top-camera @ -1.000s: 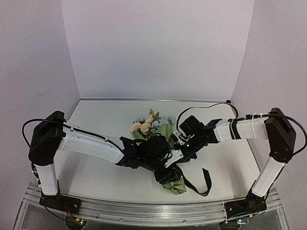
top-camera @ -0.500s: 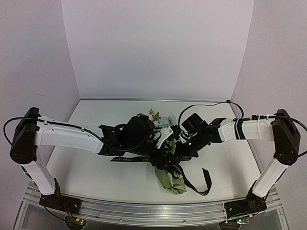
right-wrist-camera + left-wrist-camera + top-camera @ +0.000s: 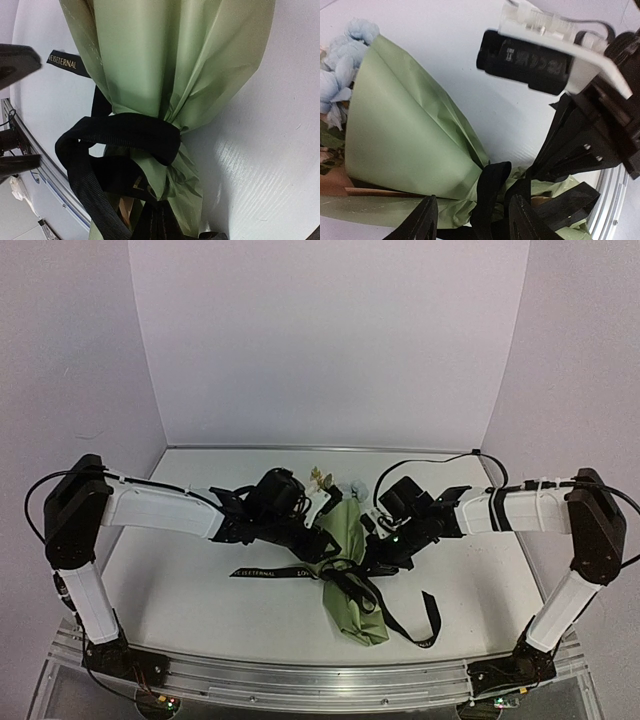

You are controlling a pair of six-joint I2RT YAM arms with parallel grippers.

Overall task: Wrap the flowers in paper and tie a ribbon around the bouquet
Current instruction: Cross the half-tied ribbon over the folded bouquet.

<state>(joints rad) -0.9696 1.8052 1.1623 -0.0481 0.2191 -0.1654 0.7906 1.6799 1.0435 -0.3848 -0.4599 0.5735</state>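
Top view: the bouquet (image 3: 345, 530) lies mid-frame, blooms up top, tip pointing lower right, with the ribbon (image 3: 265, 571) looped round its neck. My left gripper (image 3: 322, 543) sits upper left of that loop, my right gripper (image 3: 370, 558) just right of it.

Left wrist: jaws gaping, ribbon between them at the bottom edge, not pinched.

Right wrist: clenched, looks like on a ribbon strand at bottom centre.

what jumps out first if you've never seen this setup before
An olive-green paper bouquet lies in the middle of the table, pale blue blooms peeking from its far, wide end. A black ribbon cinches its narrow waist, loose tails trailing alongside. The left arm and right arm reach in from either side and meet over it.
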